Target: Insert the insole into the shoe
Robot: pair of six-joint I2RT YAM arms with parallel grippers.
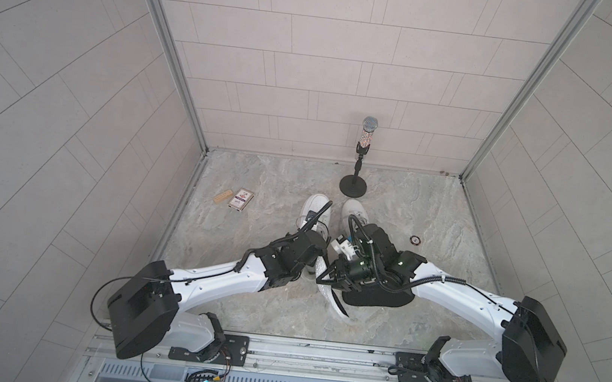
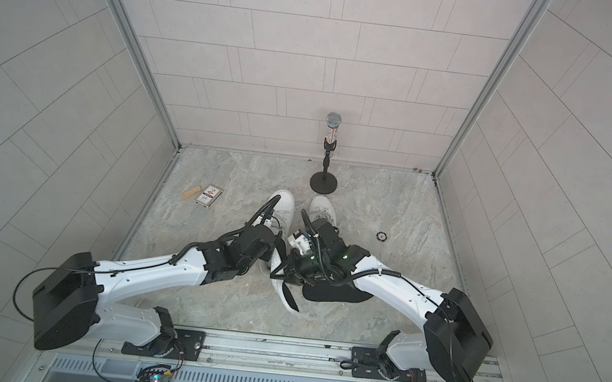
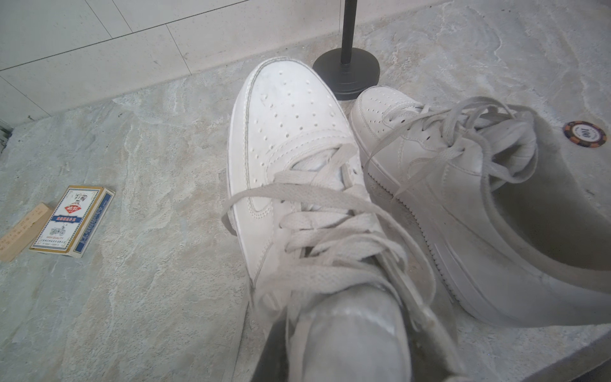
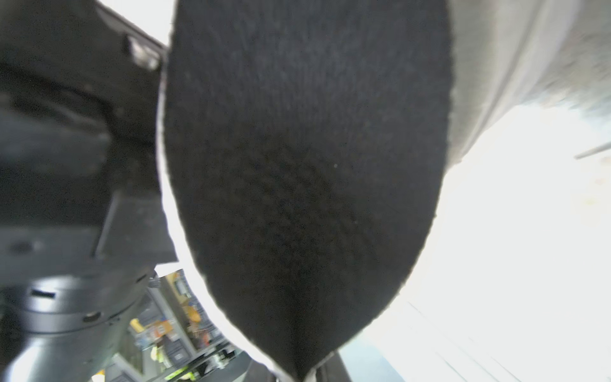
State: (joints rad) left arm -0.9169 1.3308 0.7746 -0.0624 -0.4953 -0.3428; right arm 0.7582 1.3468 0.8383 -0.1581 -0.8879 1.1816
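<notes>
Two white laced shoes stand side by side mid-table, toes pointing away. My left gripper (image 3: 330,334) is shut on the tongue of the left shoe (image 1: 314,204) (image 3: 287,112), with loose laces draped over it; its wrist hides it in both top views. The other shoe (image 1: 353,210) (image 3: 463,198) is partly under my right arm. My right gripper (image 1: 326,276) (image 4: 304,373) is shut on the end of an insole (image 1: 330,294) (image 4: 307,165), black on top and white-dotted underneath, tilted on edge in front of the shoes. A second black insole (image 1: 378,300) lies flat under the right wrist.
A microphone on a round black stand (image 1: 353,186) rises just behind the shoes. A card box (image 1: 240,199) and a wooden block (image 1: 222,195) lie at the left. A poker chip (image 1: 414,240) sits at the right. Tiled walls close in three sides.
</notes>
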